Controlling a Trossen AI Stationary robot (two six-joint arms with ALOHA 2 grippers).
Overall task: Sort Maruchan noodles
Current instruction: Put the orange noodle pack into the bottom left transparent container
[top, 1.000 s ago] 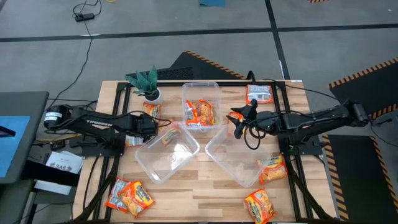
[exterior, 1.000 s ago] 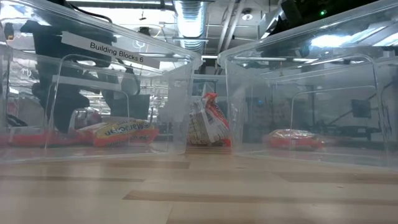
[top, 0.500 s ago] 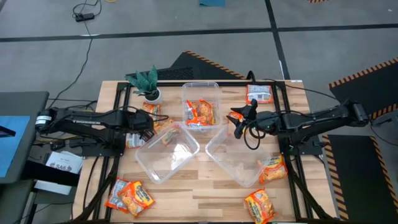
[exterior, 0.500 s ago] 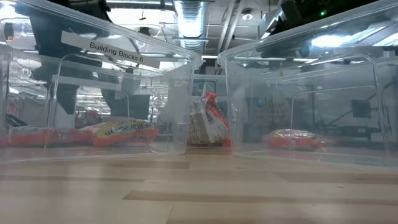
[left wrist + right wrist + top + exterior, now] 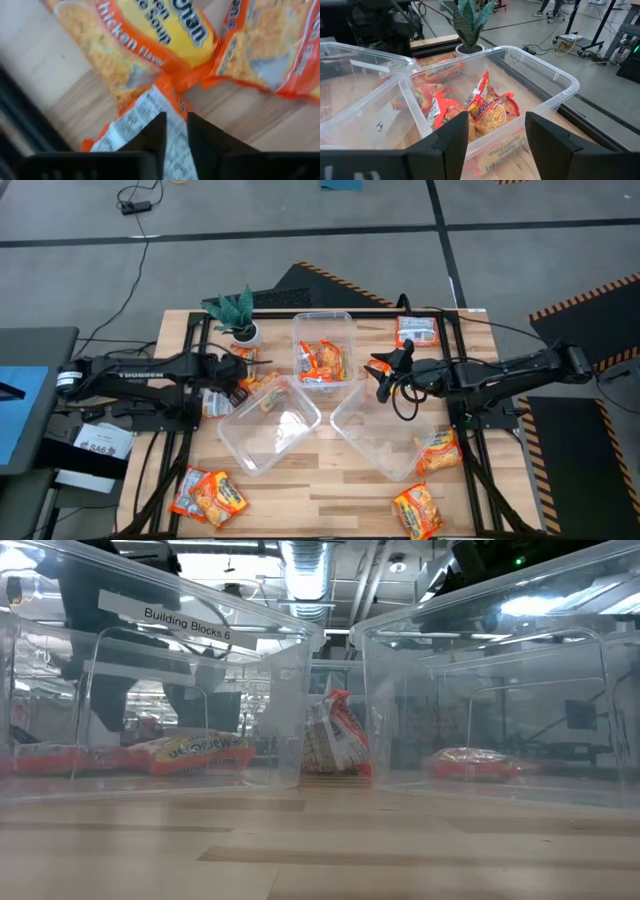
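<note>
The left gripper [image 5: 240, 388] sits low over the wood just beside the potted plant [image 5: 232, 311], its fingers [image 5: 155, 134] drawn nearly together and empty just above a Maruchan packet [image 5: 145, 117] that shows its printed grey back. Two more packets [image 5: 145, 35] lie face up touching it. Others lie in the clear tub [image 5: 322, 352] next to the plant, and more sit well away from the plant on the table's [image 5: 330, 490] near edge. The right gripper [image 5: 492, 132] hovers beside that tub with its fingers set wide and nothing between them. The packets look light, glossy and slippery, with brittle noodles inside; a grip on the flat sealed seam seems safer than squeezing the block.
</note>
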